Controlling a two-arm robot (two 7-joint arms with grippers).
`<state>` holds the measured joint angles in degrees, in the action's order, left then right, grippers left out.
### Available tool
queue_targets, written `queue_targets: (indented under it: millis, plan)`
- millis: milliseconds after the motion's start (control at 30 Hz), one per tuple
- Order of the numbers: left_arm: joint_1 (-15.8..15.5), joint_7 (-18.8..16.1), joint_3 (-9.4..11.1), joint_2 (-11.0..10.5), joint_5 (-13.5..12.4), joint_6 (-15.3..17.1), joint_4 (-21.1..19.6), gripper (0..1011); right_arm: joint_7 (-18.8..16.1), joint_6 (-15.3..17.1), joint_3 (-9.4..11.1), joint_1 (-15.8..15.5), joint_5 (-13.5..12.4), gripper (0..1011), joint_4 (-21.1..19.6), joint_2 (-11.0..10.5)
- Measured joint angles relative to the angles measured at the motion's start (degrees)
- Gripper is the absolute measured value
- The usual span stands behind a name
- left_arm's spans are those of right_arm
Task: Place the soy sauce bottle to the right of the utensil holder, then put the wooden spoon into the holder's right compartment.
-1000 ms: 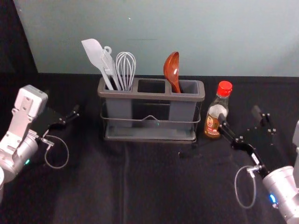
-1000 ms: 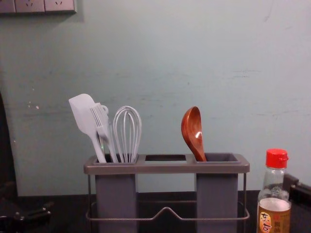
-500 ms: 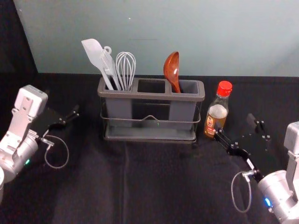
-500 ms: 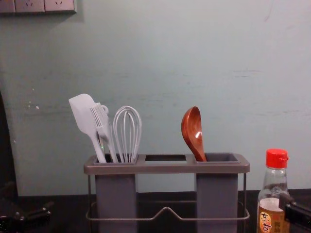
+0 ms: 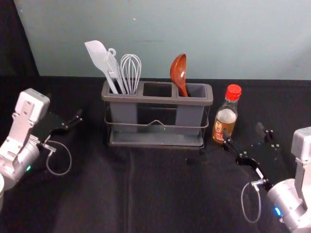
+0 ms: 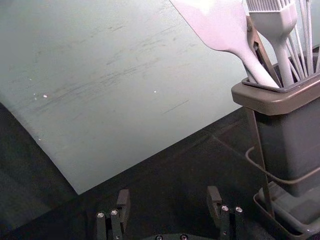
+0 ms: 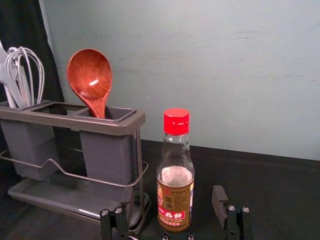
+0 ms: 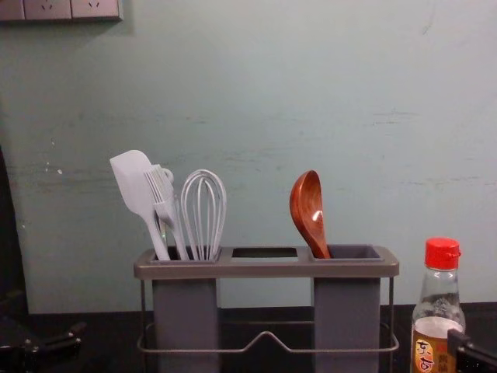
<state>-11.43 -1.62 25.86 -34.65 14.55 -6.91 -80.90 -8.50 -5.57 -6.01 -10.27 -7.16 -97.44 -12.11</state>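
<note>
Bottle (image 5: 225,122) upright, just beyond right end effector (image 5: 243,133)

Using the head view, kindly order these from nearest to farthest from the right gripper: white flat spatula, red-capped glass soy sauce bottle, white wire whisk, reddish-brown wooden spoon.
1. Red-capped glass soy sauce bottle: right of the grey utensil holder.
2. Reddish-brown wooden spoon: holder's right compartment.
3. White wire whisk: left compartment.
4. White flat spatula: left compartment, leaning left.
</note>
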Motion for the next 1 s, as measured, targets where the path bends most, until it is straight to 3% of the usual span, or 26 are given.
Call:
queue_targets:
  millis: [1000]
  plan:
    - [0.0, 0.0, 0.0, 0.0, 0.0, 0.0, 0.0, 1005, -0.6, 0.3, 0.1, 0.1, 0.1, 1003, 0.2, 0.1]
